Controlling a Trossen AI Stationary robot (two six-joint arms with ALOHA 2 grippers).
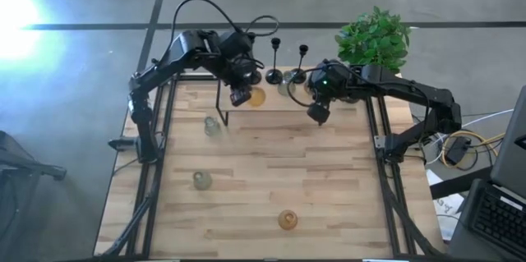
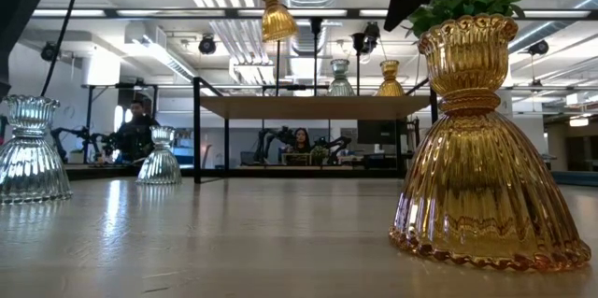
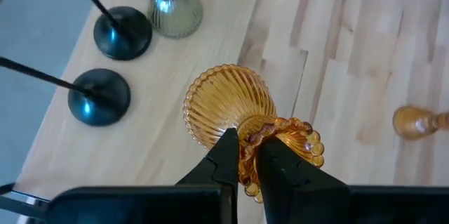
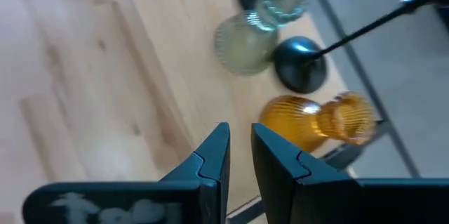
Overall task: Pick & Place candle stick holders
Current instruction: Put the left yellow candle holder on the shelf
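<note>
My left gripper [image 1: 241, 95] hangs above the table's far end, shut on an amber glass holder [image 3: 228, 104], which also shows high up in the low view [image 2: 277, 18]. Below it, black candlesticks [image 3: 123, 33] [image 3: 98, 96] stand on their round bases beside a pale green glass holder [image 3: 174, 12]. Three of these candlesticks show in the high view [image 1: 275, 73] [image 1: 300, 71]. My right gripper [image 1: 317, 114] hovers just right of them and is empty, with a narrow gap between its fingers [image 4: 240, 154]. Further glass holders stand on the table: two pale [image 1: 213, 126] [image 1: 202, 180] and one amber [image 1: 287, 219]. My left gripper pinches the amber holder's scalloped top rim [image 3: 280, 134] between its two fingers [image 3: 226, 155], one finger inside the cup and one outside. The fingers come from above, slanting down. The holder hangs below them, lifted clear of the table, with its ribbed base [image 3: 223, 101] pointing down.
A leafy green plant [image 1: 374, 39] stands at the far right corner behind my right arm. Another amber holder [image 2: 390, 78] shows at the far end in the low view. Dark frame rails [image 1: 160, 155] [image 1: 380, 155] run along both sides of the table. The middle of the wooden top [image 1: 271, 155] is bare.
</note>
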